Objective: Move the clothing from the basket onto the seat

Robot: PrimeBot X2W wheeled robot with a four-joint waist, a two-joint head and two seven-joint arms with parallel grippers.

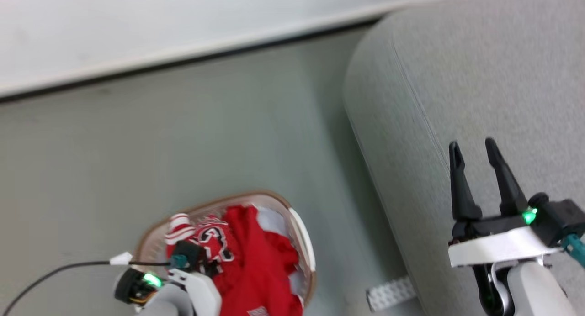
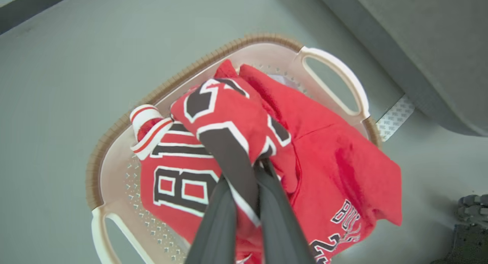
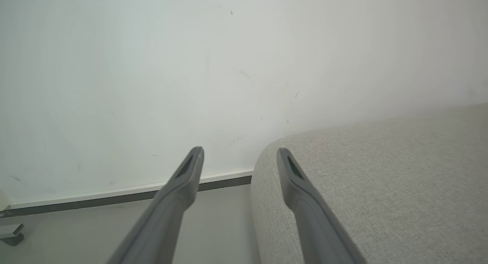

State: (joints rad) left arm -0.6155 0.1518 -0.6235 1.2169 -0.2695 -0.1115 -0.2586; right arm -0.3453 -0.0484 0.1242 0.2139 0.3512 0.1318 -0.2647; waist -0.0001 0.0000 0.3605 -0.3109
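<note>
The clothing (image 2: 324, 153), red garments with black-and-white letters and a striped red-and-white cuff, lies heaped in the basket (image 2: 110, 132). It covers most of the inside, and in the left wrist view one red corner reaches past the brown rim. The left gripper (image 2: 248, 172) comes down into the pile with its two dark fingers pressed together on a bunched fold of the lettered jersey, and the cloth wraps around their tips. The basket stands on the grey-green floor (image 1: 183, 138), near the seat (image 1: 457, 78) but apart from it. A small white perforated strip (image 1: 390, 294) lies on the floor between them, beside the base of the seat. The right gripper (image 1: 473, 145) hangs above the rounded edge of the seat with its fingers spread wide and nothing between them. They point toward a pale wall (image 3: 152, 65) with a dark baseboard running along its foot.
</note>
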